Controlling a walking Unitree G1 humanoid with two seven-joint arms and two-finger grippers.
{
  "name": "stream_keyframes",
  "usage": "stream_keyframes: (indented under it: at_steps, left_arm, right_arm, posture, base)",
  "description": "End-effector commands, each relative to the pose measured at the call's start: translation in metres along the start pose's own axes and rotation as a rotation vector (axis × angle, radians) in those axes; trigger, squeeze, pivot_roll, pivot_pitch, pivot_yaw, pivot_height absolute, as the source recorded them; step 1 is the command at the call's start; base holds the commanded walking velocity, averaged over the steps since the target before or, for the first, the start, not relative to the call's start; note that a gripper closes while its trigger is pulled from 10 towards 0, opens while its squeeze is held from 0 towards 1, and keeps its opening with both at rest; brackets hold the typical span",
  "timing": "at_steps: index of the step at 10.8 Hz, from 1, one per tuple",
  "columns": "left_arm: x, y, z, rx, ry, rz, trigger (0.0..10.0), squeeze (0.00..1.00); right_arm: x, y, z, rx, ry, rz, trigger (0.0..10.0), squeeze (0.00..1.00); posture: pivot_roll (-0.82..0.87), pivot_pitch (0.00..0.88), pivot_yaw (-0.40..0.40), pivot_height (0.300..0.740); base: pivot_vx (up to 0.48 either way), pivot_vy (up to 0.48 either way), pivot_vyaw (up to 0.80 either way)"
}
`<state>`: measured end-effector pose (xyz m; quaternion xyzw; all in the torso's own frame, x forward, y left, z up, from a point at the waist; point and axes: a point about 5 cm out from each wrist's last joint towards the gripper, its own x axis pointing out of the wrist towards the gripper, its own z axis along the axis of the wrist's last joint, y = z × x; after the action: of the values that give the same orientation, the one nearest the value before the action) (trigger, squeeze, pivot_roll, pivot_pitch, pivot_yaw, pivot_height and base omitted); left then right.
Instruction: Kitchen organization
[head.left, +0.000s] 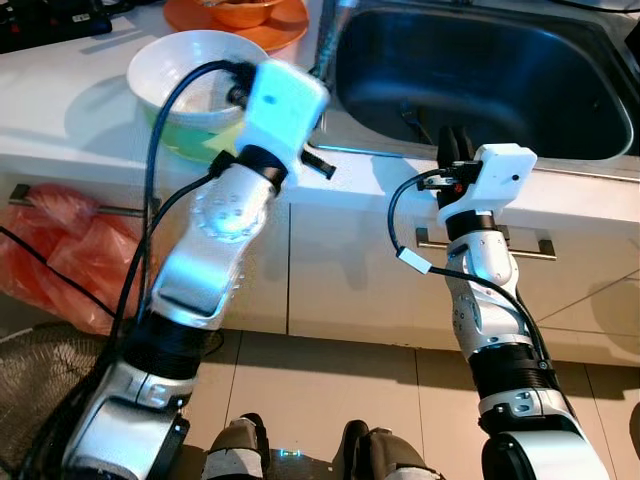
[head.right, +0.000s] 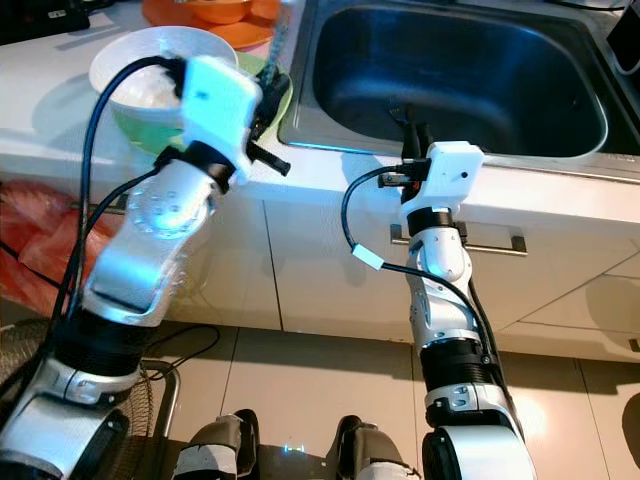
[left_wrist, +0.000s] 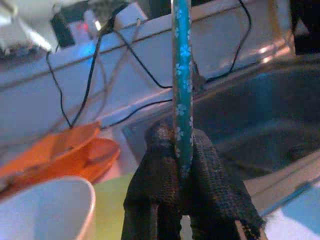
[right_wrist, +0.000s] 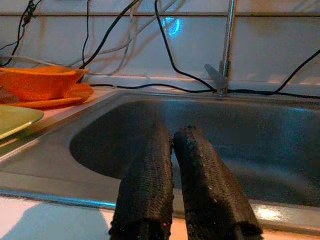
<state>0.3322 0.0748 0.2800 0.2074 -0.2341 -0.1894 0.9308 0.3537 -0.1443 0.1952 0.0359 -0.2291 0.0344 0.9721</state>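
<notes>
- Where the left gripper (left_wrist: 182, 150) closes its two black fingers (left_wrist: 160, 165), a thin teal stick with small white flowers (left_wrist: 182, 75) is pinched between them and stands up out of the fingertips, roughly in line with the fingers.
- In the left wrist view the stick rises past the sink's near left corner; its top end runs out of the picture, so what kind of utensil it is cannot be told.
- The left gripper, clenched on the stick, sits over the tabletop (head.left: 60, 120) just left of the sink (head.left: 480, 70), beside the white bowl.
- A white bowl (head.left: 185, 70) rests on a green plate (head.left: 195, 140) near the tabletop's front edge, directly beside the left wrist.
- Orange dishes (head.left: 260, 25) lie further back on the tabletop, towards its rear edge and next to the sink's left rim.
- The right gripper (right_wrist: 172, 135) holds nothing; its fingers lie pressed together, resting at the sink's front rim and pointing into the dark steel basin.
- A tap (right_wrist: 227, 45) rises at the sink's back rim, with black cables (right_wrist: 165, 45) running along the white wall behind it.
- Below the tabletop are pale cupboard doors with a metal handle (head.left: 525, 245); a red plastic bag (head.left: 60, 250) hangs at the left.
</notes>
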Motion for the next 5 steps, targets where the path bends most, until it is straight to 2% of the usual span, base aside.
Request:
stream_keyframes:
  at_steps: [1,3,5]
  left_arm:
    - [0.003,-0.008,0.001,0.064,-0.009,-0.020,10.0,0.00]
    - [0.005,-0.026,-0.007,0.187,0.008,-0.083,10.0,0.00]
    - [0.007,-0.037,-0.012,0.230,0.018,-0.103,10.0,0.00]
  right_arm:
    - [0.004,-0.006,0.004,-0.002,-0.002,-0.021,10.0,0.00]
    - [0.008,-0.010,0.011,0.032,-0.012,-0.041,10.0,0.00]
    - [0.011,-0.014,0.015,0.035,-0.011,-0.050,10.0,0.00]
  posture:
    - [0.15,0.194,-0.040,0.740]
    - [0.15,0.202,-0.042,0.740]
    - [0.15,0.212,-0.043,0.740]
  base:
    - [0.000,0.000,0.00]
    - [0.000,0.000,0.00]
    - [0.000,0.000,0.00]
